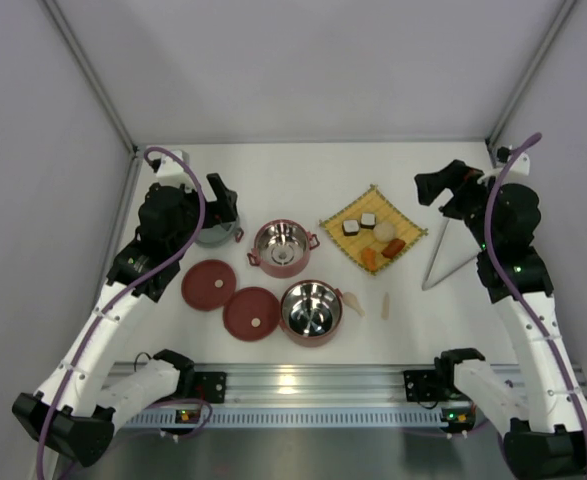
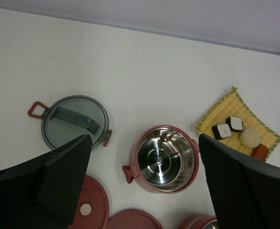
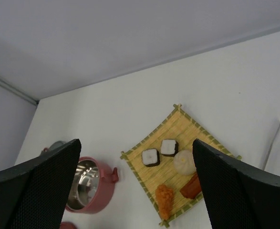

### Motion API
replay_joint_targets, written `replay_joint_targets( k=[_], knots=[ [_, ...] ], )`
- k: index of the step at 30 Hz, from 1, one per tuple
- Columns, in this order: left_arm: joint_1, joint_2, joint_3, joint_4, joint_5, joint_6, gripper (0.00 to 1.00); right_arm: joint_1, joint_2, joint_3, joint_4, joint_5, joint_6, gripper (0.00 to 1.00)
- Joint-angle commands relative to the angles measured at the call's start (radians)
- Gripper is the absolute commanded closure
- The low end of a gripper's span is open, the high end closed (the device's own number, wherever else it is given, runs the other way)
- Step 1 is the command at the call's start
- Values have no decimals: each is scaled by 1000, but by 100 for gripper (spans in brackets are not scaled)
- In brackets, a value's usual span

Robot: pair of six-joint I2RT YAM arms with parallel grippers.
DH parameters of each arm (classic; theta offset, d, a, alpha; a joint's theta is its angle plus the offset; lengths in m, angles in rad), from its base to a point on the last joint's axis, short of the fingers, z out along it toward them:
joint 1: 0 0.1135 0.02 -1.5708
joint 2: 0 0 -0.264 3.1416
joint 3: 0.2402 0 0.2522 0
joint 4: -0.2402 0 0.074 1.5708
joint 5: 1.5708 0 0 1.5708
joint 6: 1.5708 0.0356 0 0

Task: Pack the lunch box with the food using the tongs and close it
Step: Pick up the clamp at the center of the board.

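The lunch box stands apart in pieces: two maroon steel-lined bowls (image 1: 281,247) (image 1: 311,310) and two flat maroon lids (image 1: 209,284) (image 1: 252,313). The food lies on a yellow mat (image 1: 383,207): two black-wrapped rolls (image 3: 150,157) (image 3: 169,147), a pale round piece (image 3: 184,162) and orange pieces (image 3: 164,200) (image 3: 191,187). The tongs (image 1: 443,258) lie right of the mat. My left gripper (image 1: 221,205) hangs open over a grey lid, and its wrist view looks down on one bowl (image 2: 166,159). My right gripper (image 1: 438,185) is open above the mat's far right, holding nothing.
A grey translucent lid with red clips (image 2: 73,122) lies left of the bowls. A small beige spoon (image 1: 354,302) and a stick (image 1: 384,306) rest right of the near bowl. Walls close in the left, right and back; the mounting rail (image 1: 293,385) runs along the front.
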Motion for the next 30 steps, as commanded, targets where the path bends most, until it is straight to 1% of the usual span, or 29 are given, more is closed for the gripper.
replay_joint_targets(
  k=[1,3,4,5,8,12,14,15,17,20,23,26,30],
  knots=[
    [5,-2,12,47,16,10,2,-8,65,132,-180,188,-28,0],
    [3,-4,13,41,18,15,1,-8,103,166,-299,307,-27,0],
    [5,-7,10,42,16,15,1,-6,129,172,-325,403,-16,0],
    [5,-2,13,41,19,13,1,-8,140,166,-348,437,-10,1],
    [5,7,27,26,27,7,1,-8,163,117,-403,505,11,1],
    [3,5,38,13,9,15,1,-11,191,28,-424,519,71,1],
    [3,1,43,3,-11,21,1,-9,183,-16,-440,551,128,0],
    [5,-2,44,3,-14,21,1,-11,164,-73,-444,612,186,0],
    [5,-9,43,4,-17,22,1,-20,127,-146,-440,640,256,1],
    [3,-5,44,4,-10,19,1,-22,107,-194,-406,620,281,0],
    [5,1,49,-2,-5,22,1,-20,151,-205,-400,623,317,1],
    [8,-1,52,-7,-7,24,1,-23,228,-199,-394,619,350,1],
    [8,-7,52,-7,-19,27,1,-23,321,-219,-345,605,370,1]
  ],
)
